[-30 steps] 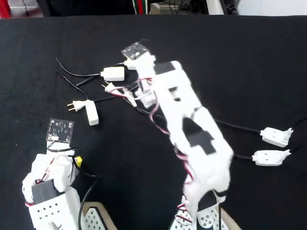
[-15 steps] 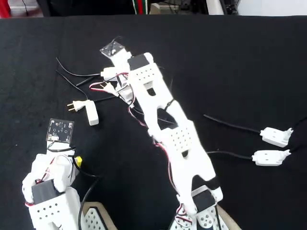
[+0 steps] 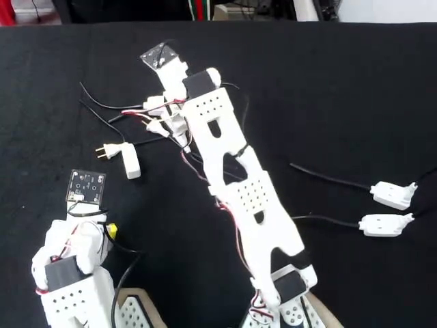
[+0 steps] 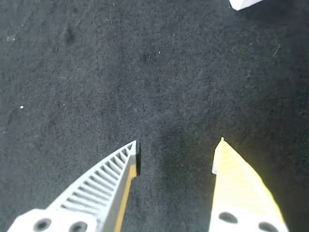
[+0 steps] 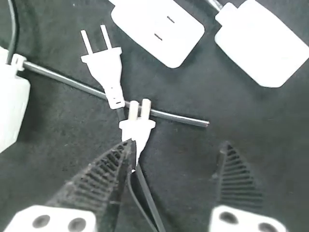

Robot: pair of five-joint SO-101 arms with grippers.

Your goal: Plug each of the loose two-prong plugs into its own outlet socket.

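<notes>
Although spread wide, grips nothing: small white two-prong plug (image 5: 137, 123) on the black cloth (image 5: 270, 121) just beside one finger of right gripper (image 5: 177, 147), off-centre, prongs pointing straight ahead. Left gripper (image 4: 178, 142) likewise parted, well apart.

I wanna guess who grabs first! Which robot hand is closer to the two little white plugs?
Right. The right gripper hangs open right over the plugs; the left gripper is far off, over bare cloth.
</notes>
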